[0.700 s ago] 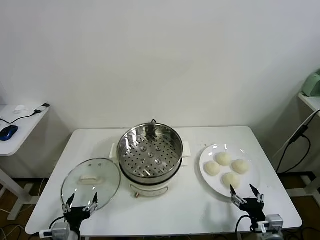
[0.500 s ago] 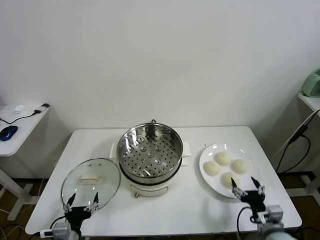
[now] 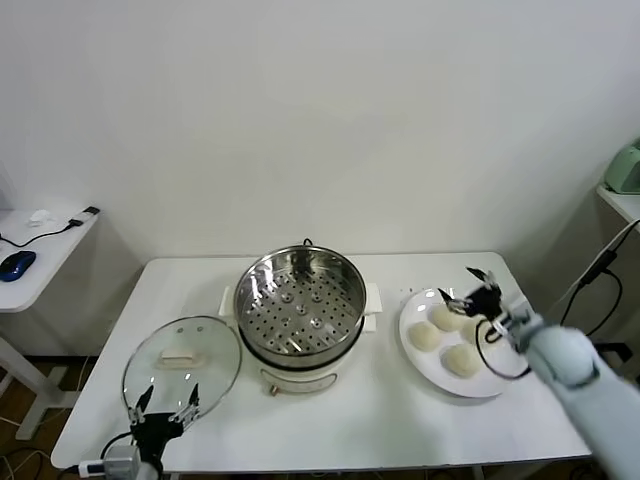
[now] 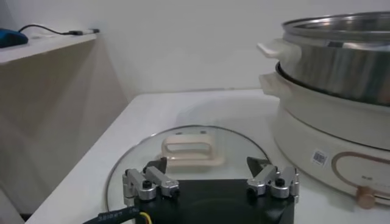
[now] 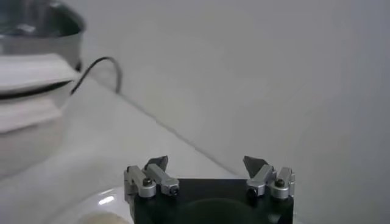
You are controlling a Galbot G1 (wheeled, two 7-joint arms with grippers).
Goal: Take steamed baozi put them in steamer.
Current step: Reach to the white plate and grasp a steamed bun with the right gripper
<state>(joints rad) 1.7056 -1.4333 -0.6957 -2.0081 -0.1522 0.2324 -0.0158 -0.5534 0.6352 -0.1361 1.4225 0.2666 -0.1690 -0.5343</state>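
Where right pincer [image 3: 468, 284] hovers, baozi [image 3: 447, 317] beneath

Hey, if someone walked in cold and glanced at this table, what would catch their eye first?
Probably the shiny steamer standing empty at the table's middle, its perforated bottom bare. Next, the white plate on the right with four steamed baozi on it, and the right gripper reaching over them with jaws open. The glass lid lies flat to the steamer's left, with the left gripper parked at the table's near edge beside it.
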